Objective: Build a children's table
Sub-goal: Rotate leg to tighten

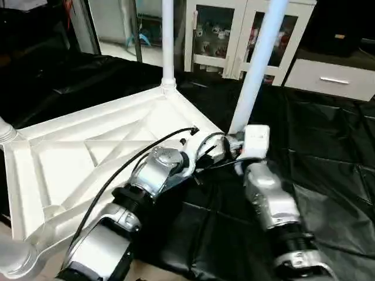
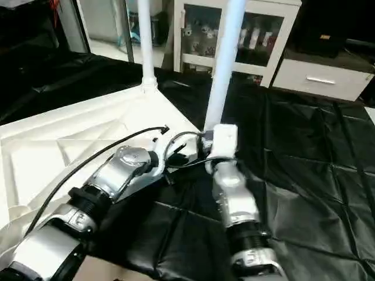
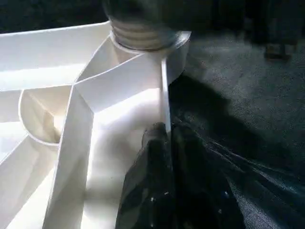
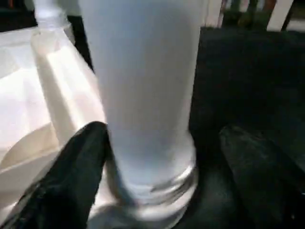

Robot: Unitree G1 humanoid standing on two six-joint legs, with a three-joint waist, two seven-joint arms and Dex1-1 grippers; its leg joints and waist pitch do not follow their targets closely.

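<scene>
Tabletop [image 1: 88, 152]: white plastic, square, lay upside down on the black cover [image 1: 328, 164] of the worktable, ribbed and X-braced underside facing up, round sockets at the corners.

Far leg [image 1: 167, 41]: white tube, stood upright in the far corner socket.

Near leg [image 1: 258, 64]: white tube, rose at a slight tilt from the corner socket nearest the two grippers. In the right wrist view its ringed lower end [image 4: 152, 191] sat at the socket, with the tabletop's ribs to one side and the black cover to the other.

Third leg [image 1: 3, 132]: only its base visible, at the tabletop's left corner.

Left gripper [image 3: 164, 143]: fingers closed, one on each side of the tabletop's thin outer rim, pinching it just beside the near leg's socket. Silver forearm reached in over the tabletop, a black cable looping along it.

Right gripper [image 4: 157, 157]: black fingers [image 4: 71, 171] spread apart on either side of the near leg's lower end; one stood close against the tube, the other clear of it.

Background: white glass-fronted cabinet [image 1: 234, 35] behind the worktable.
</scene>
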